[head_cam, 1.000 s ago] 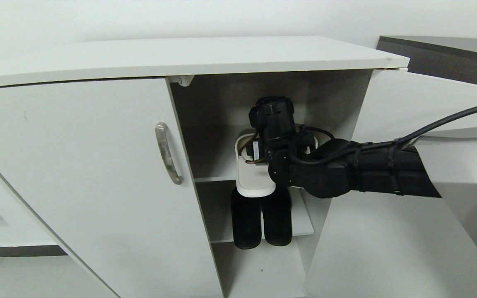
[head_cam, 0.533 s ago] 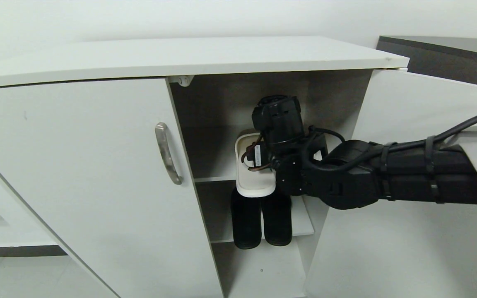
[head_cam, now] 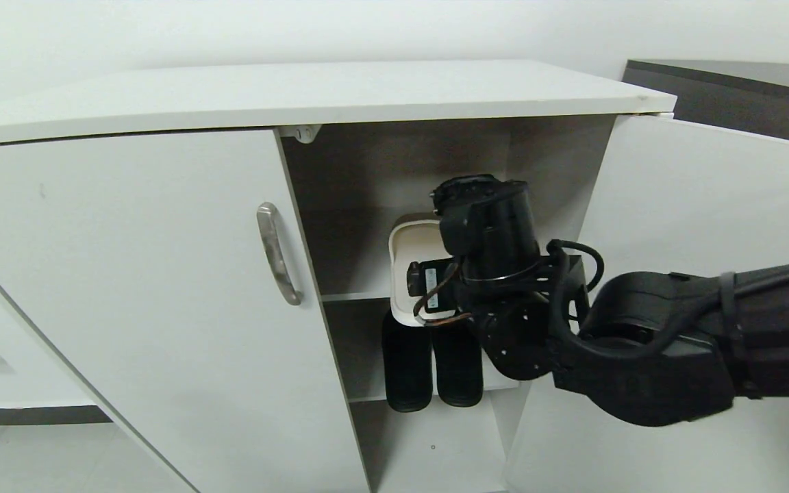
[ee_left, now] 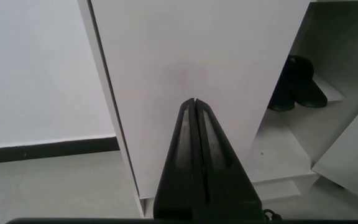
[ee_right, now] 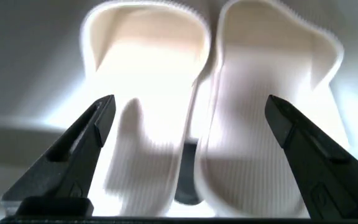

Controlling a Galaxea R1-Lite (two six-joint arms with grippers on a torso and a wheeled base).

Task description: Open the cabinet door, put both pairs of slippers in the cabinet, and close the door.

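While white slippers (ee_right: 160, 93) sit on the cabinet (head_cam: 298, 96) upper shelf, right gripper (ee_right: 189, 106) stands spread apart, empty | black slippers (head_cam: 432, 363) one shelf lower | advice: back straight out, touch no heel, then shut door (head_cam: 675, 205).

— How's that cabinet (head_cam: 312, 89) laid out?
— The left door (head_cam: 127, 287) lies flat across its half, with the handle (head_cam: 274, 253) at its inner edge. The right door (head_cam: 675, 198) stands swung out to the right.
— And inside?
— The upper pair of slippers (head_cam: 414, 274) sits on the upper shelf (head_cam: 353, 286). The lower pair of slippers (head_cam: 432, 370) is directly beneath on the lower shelf (head_cam: 367, 383). Both pairs poke out past the shelf fronts.
— The arms?
— The right gripper (ee_right: 189, 104) is in the opening, just before the upper pair. The left gripper (ee_left: 194, 102) is low down, in front of the left door.
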